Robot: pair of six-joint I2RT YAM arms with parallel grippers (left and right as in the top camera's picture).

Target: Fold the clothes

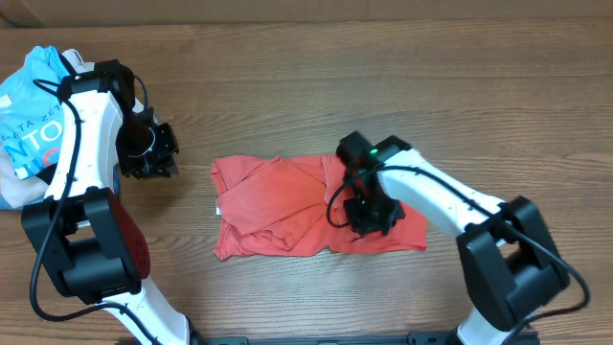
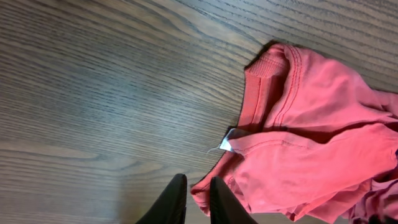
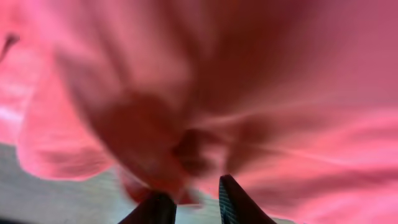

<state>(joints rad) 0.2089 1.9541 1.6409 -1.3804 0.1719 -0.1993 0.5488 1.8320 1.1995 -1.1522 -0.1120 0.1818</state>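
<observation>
The coral-red T-shirt [image 1: 287, 206] lies crumpled and partly folded at the table's middle; its lettering is hidden. In the left wrist view its ribbed collar and small white tag [image 2: 225, 144] show, with the shirt [image 2: 311, 124] to the right. My left gripper [image 1: 151, 155] is left of the shirt and apart from it, with its fingers [image 2: 196, 196] close together and empty. My right gripper [image 1: 369, 213] is on the shirt's right part. In the blurred right wrist view its fingers [image 3: 193, 196] have a bunch of the red cloth [image 3: 205, 93] between them.
A light-blue printed T-shirt [image 1: 29, 105] lies at the far left edge on top of a beige garment [image 1: 11, 192], right behind my left arm. Bare wooden table [image 1: 479, 86] surrounds the red shirt.
</observation>
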